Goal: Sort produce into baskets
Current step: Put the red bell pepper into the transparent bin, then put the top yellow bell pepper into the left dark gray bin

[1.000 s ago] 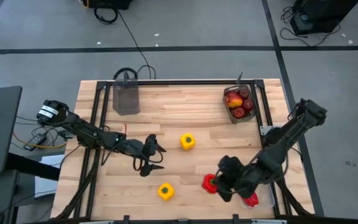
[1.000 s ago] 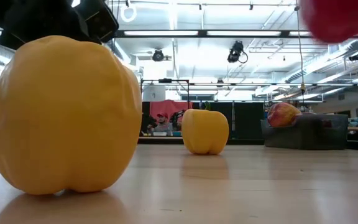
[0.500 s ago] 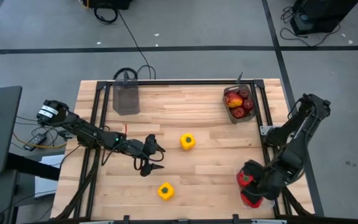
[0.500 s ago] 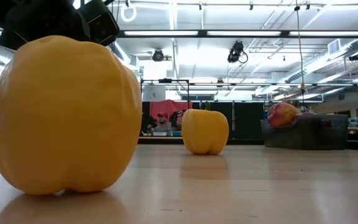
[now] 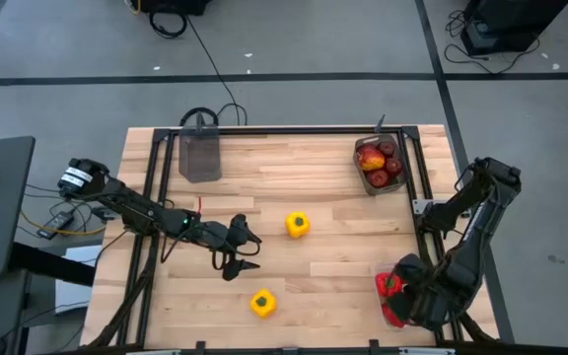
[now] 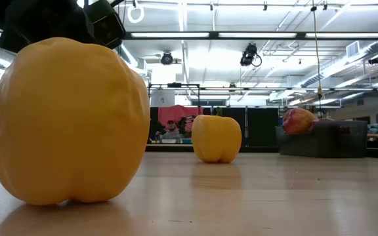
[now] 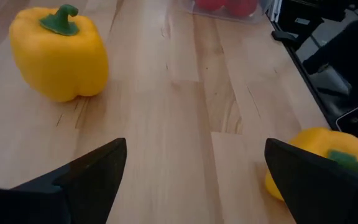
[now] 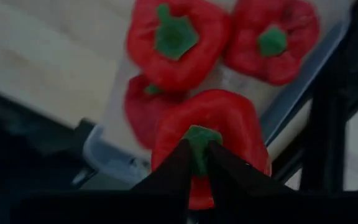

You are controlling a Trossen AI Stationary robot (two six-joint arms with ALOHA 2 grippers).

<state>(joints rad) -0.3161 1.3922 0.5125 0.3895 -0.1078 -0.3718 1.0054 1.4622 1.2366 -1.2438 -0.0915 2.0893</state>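
Observation:
My right gripper (image 5: 392,287) is shut on a red bell pepper (image 8: 207,134) over the clear bin (image 8: 104,149) at the table's near right corner. Three more red peppers (image 8: 176,43) lie in that bin. My left gripper (image 5: 240,247) is open and empty left of the table's middle. One yellow pepper (image 5: 297,225) stands on its base to its right, and another (image 5: 262,304) toward the near edge. Both show in the left wrist view (image 7: 58,53) (image 7: 319,155), ahead of the open fingers. My right gripper pinches the red pepper's green stem (image 8: 197,138) between its two fingers. The fingers come from above, pointing down. The pepper hangs upright below them, over the red peppers in the clear bin.
A smoky-grey bin (image 5: 380,165) with several apples stands at the far right, and also shows in the low view (image 6: 333,137). Another grey bin (image 5: 201,158) stands at the far left. The wooden table (image 5: 343,247) has a dark metal frame along its edges.
My right gripper has carried the red pepper from the table's near middle toward the right edge, over the clear bin, and has stayed shut on it. In the low view the red blur at upper right has gone.

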